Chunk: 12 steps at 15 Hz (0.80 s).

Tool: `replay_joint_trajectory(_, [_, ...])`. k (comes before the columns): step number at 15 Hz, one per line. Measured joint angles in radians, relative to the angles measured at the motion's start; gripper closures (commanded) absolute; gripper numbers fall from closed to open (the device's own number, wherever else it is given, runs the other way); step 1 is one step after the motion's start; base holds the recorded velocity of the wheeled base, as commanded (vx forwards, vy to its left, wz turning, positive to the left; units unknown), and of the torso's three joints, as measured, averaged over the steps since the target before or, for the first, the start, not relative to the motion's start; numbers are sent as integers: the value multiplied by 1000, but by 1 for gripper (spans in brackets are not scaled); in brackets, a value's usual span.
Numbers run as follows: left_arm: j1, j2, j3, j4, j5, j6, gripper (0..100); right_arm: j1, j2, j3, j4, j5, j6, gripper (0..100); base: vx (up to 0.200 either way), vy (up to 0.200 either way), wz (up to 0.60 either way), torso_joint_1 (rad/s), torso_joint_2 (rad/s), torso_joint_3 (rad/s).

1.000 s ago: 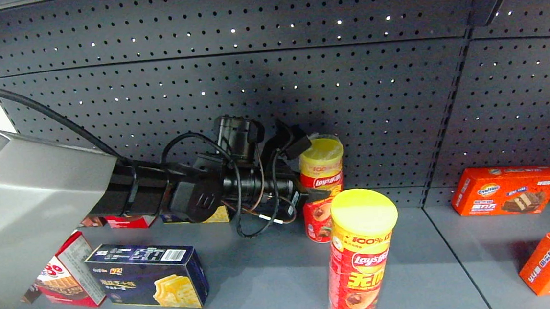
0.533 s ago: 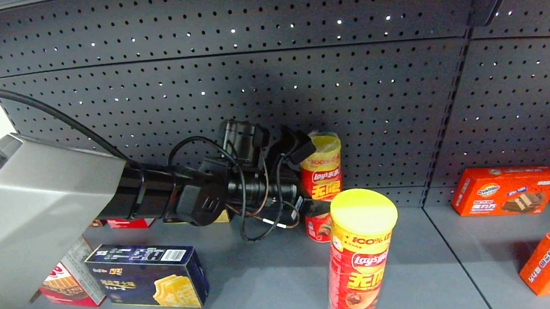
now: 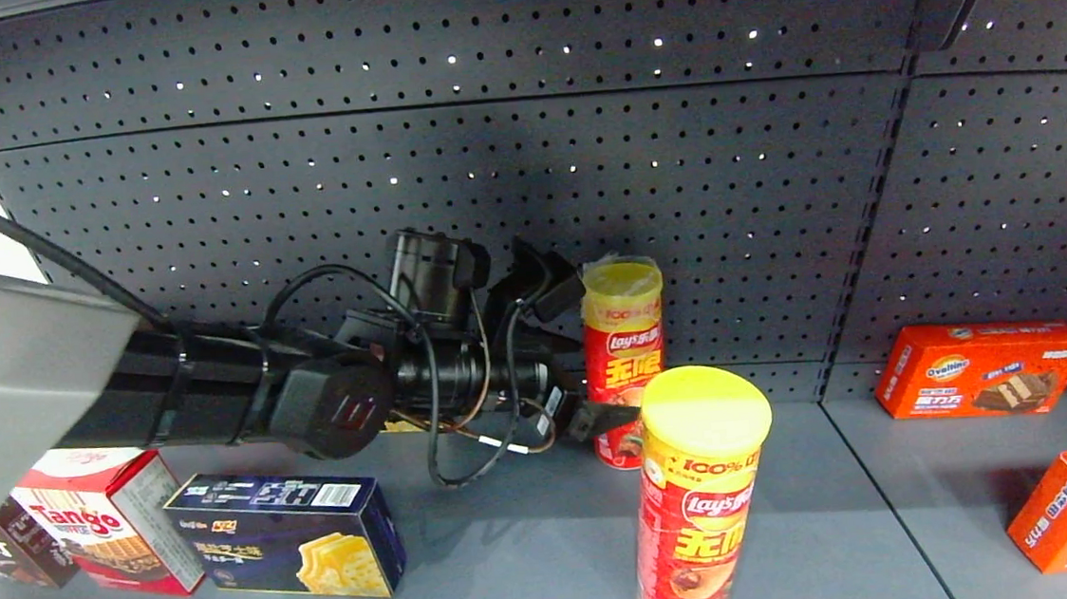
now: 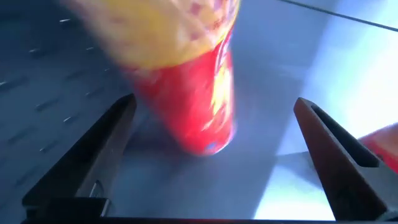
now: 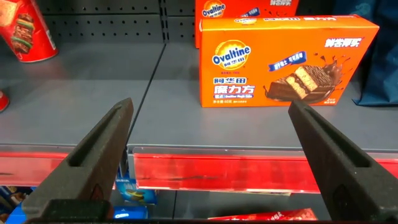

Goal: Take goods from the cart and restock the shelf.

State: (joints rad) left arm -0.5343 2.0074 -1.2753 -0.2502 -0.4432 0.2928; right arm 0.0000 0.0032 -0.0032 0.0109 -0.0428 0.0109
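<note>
Slid back with the left gripper (image 4: 214,102) wide open around the red chip can with a yellow lid (image 3: 627,359), upright at the back of the grey shelf (image 3: 515,548); best pulled straight out, no bumping.

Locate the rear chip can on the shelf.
In the head view the rear chip can stands upright mid-picture on the shelf, against the pegboard, behind the front chip can and just right of the open left hand.

The shelf (image 3: 534,547) is smooth, dull grey metal. The front chip can (image 3: 698,515) and the back chip can (image 3: 625,349) look shiny. The blue box (image 3: 286,538) is glossy cardboard.
</note>
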Motion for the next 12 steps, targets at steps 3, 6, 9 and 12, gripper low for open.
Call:
replay_joint_trajectory(3, [0, -96, 72, 0, 134, -71, 0, 0, 0, 0, 0, 0, 0, 0, 0, 0, 0, 0, 0, 0])
replay_joint_trajectory(6, [-5, -174, 150, -11, 257, -79, 0, 0, 0, 0, 0, 0, 0, 0, 0, 0, 0, 0, 0, 0])
replay_joint_trajectory(9, [-13, -193, 177, -72, 355, -76, 0, 0, 0, 0, 0, 0, 0, 0, 0, 0, 0, 0, 0, 0])
replay_joint_trajectory(12, [-29, -175, 187, -90, 433, -58, 0, 0, 0, 0, 0, 0, 0, 0, 0, 0, 0, 0, 0, 0])
